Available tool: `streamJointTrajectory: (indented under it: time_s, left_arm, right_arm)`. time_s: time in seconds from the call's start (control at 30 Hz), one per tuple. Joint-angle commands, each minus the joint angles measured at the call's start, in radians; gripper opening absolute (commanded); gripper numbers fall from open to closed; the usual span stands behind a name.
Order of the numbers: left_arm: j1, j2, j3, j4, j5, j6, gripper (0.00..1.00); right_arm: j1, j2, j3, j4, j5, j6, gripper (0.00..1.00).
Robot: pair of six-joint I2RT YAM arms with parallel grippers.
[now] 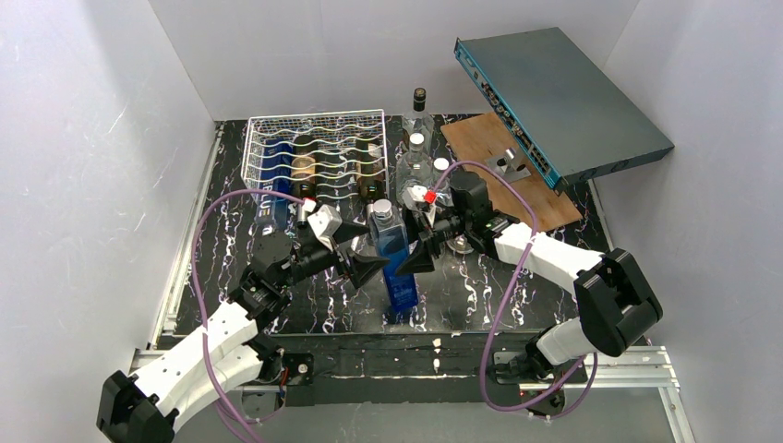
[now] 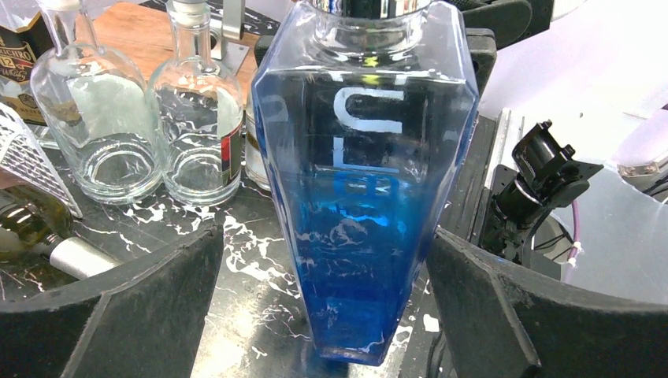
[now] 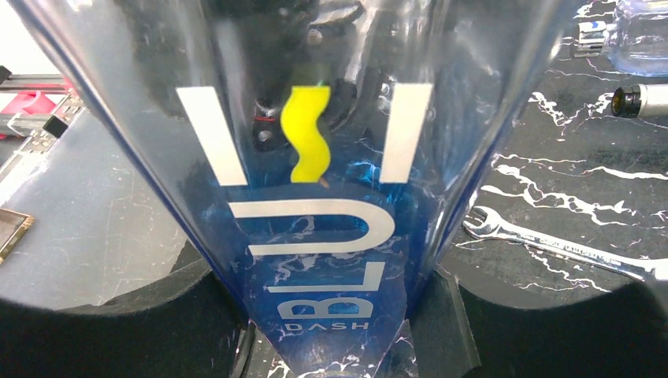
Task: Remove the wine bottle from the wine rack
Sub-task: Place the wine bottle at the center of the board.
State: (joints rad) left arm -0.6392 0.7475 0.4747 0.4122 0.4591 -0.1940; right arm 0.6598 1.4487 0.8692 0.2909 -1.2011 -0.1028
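Wine bottle [image 1: 392, 254], the blue one lettered BLU, is out of the wine rack [image 1: 319, 116] and standing upright near the middle of the bench's [image 1: 240, 277] near edge, and we think its base sits on the black marbled top. We see the right gripper [image 1: 417, 255] on it from the right, pads pressed against both sides of the glass, a firm hold. On the other side the left gripper [image 1: 363, 266] sits spread wide, the bottle framed between its fingers [image 2: 142, 315] with a clear gap on one side only. The wire rack sits towards the far left corner with dark bottles [image 1: 337, 166] lying in its wavy rows. Just right of it, by the far edge, stand several clear glass bottles [image 1: 415, 157], with a wooden board [image 1: 480, 143] beyond them. A wrench [image 3: 551, 246] lies flat on the bench near the right gripper.
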Motion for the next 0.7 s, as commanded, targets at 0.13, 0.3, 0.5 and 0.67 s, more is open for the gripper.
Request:
streamJointTrajectory:
  time_s: [0.13, 0.3, 0.5, 0.67]
  left_arm:
    - [-0.005, -0.031, 0.007, 0.045, -0.045, -0.044, 0.98]
    - [-0.005, -0.003, 0.019, 0.128, 0.004, -0.120, 0.98]
    - [-0.006, 0.004, 0.053, 0.157, -0.007, -0.100, 0.98]
    - [-0.010, 0.033, 0.090, 0.161, 0.007, -0.110, 0.97]
  right_arm:
    - [0.010, -0.071, 0.024, 0.117, -0.095, 0.009, 0.05]
    - [0.015, -0.068, 0.019, 0.113, -0.092, 0.000, 0.05]
    - [0.024, -0.064, 0.014, 0.113, -0.095, -0.005, 0.06]
    - [0.033, -0.058, 0.011, 0.111, -0.093, -0.011, 0.06]
